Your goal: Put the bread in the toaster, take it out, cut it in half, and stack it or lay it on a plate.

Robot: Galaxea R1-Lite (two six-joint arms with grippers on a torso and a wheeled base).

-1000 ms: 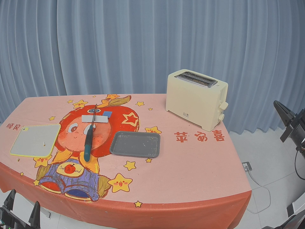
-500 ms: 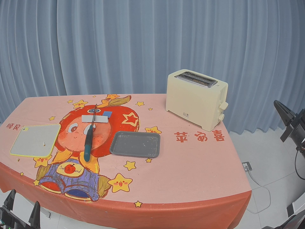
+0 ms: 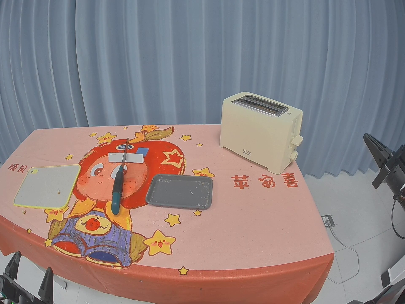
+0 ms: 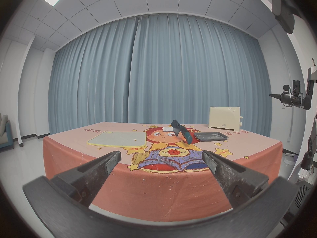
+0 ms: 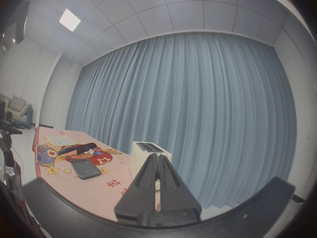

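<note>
Toaster standing at right rear of table. Left of toaster, nearer: grey plate, then knife, then cutting board. Left gripper spread wide, holding nothing, far left of toaster. Right gripper pinched closed, right of toaster.

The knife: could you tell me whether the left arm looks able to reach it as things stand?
Probably yes. The left gripper, open, sits below the near edge of the table; the knife lies uncovered, handle toward that edge, with the cutting board beside it, not across it.
</note>
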